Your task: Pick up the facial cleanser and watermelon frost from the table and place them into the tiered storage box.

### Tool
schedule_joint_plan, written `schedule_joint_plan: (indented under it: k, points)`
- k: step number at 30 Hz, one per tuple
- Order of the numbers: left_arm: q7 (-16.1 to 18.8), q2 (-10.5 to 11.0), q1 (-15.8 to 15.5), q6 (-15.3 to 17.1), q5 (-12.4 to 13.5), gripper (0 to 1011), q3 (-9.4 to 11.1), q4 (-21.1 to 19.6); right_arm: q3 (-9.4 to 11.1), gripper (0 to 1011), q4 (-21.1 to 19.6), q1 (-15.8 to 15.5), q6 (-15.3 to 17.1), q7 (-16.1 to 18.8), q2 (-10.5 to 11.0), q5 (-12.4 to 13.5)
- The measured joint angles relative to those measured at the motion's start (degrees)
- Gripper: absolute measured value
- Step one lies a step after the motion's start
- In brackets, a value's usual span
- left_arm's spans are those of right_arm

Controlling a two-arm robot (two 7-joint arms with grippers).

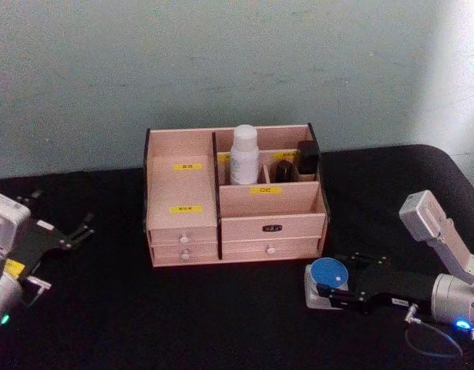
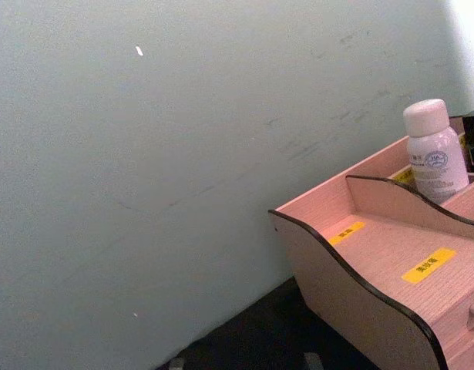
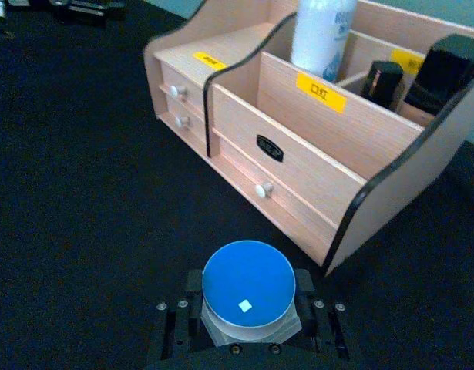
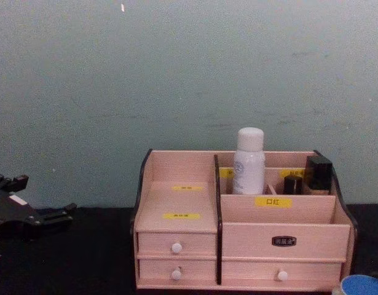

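Observation:
The tiered storage box [image 1: 183,202] [image 4: 176,203] stands mid-table against the wall. A white bottle with a pale cap, the facial cleanser [image 1: 244,154] [image 2: 435,150] [image 3: 321,35] [image 4: 249,161], stands upright in its rear middle compartment. The watermelon frost [image 1: 330,271] [image 3: 244,274] [image 4: 364,286] is a small clear container with a round blue lid, just off the box's front right corner. My right gripper [image 1: 338,277] [image 3: 249,289] is shut on its sides. My left gripper [image 1: 63,258] [image 4: 44,218] is open over the table's left side, holding nothing.
Black tubes [image 1: 307,156] [image 3: 383,81] fill the box's rear right compartments. The front tiers with yellow labels [image 1: 186,209] hold nothing. The black table [image 1: 221,316] has free room in front of the box. A pale wall [image 4: 176,74] rises right behind it.

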Motion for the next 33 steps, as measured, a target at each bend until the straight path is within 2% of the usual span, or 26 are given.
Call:
schedule_joint_plan:
  k: [15, 33]
  points:
    - [0.0, 0.0, 0.0, 0.0, 0.0, 1001, 0.0, 0.0, -0.1, 712, -1.6, 0.8, -2.3, 3.0, 0.7, 1.3]
    - [0.0, 0.0, 0.0, 0.0, 0.0, 1001, 0.0, 0.0, -3.5, 712, -2.3, 6.3, -3.8, 6.1, -1.8, 2.7]
